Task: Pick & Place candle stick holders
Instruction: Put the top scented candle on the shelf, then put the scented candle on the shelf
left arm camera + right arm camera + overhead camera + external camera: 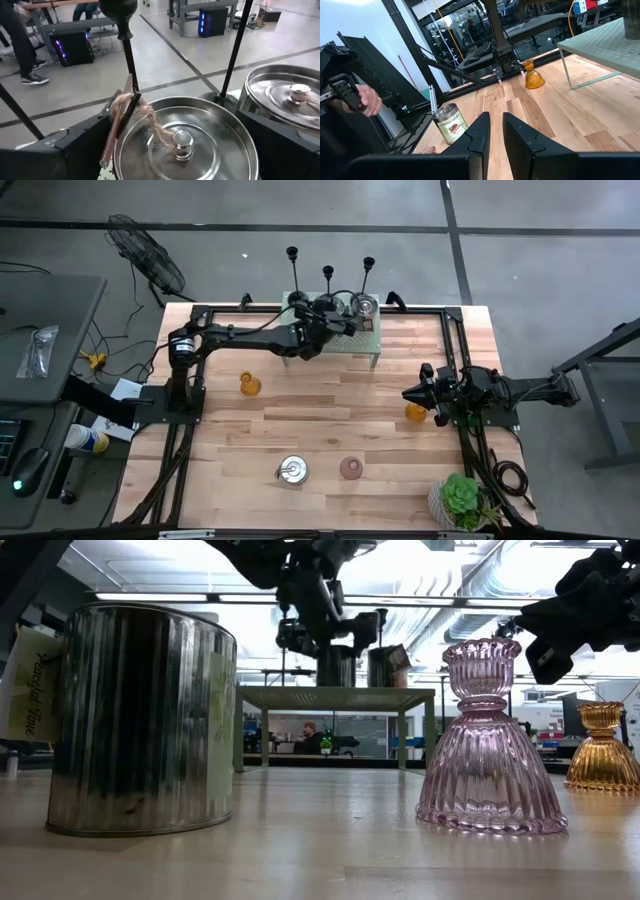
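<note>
from above: left gripper (326, 314) stretched out over the small green shelf (371, 342) at the far middle of the table, jaws spread wide, holding nothing. three black candle stick holders (327, 273) standing in a row along the shelf's far edge, untouched, just beyond the gripper. probably lined up there for a grab at a stem. right gripper (412, 393) parked at the right side, just beside an amber glass holder (416, 412), waiting.

at table height: a ribbed tin (140, 720) near left and a pink glass holder (490, 745) near right, well apart from the shelf, so no obstacle to the reach. left arm hanging above the shelf top.

from the left wrist: wide-spread fingers (75, 150) straddling a lidded tin (182, 145) on the shelf, apparently only in passing. two thin black stems rising past the tin, the closer one (128, 55) the likely target. not yet between the fingers.

from the right wrist: fingers (480, 135) pressed almost together, pinching nothing. a person's hand (364, 100) beyond the table's edge, gripping a dark handle.
</note>
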Controlling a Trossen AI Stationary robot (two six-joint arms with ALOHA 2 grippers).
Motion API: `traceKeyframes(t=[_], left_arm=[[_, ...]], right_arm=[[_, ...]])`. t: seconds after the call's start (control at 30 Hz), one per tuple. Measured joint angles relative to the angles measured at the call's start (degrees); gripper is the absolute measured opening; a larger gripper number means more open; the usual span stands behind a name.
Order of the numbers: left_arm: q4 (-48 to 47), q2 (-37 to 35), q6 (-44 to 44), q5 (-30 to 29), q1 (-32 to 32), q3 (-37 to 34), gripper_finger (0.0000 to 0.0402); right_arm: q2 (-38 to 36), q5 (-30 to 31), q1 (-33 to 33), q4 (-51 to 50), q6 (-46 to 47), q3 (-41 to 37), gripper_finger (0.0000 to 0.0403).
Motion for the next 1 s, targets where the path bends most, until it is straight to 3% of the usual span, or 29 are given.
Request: traceKeyframes(t=[0.6, 1.0], left_arm=[[1.49, -3.41, 1.22, -0.87, -0.81, 0.01, 0.04], [-1.3, -9.06, 1.03, 2.61, -6.85, 0.03, 0.04]], right_arm=[[0.0, 0.0, 0.0, 0.02, 0.0, 0.0, 0.0044], [0.01, 0.0, 0.02, 0.0, 0.0, 0.0, 0.0044]])
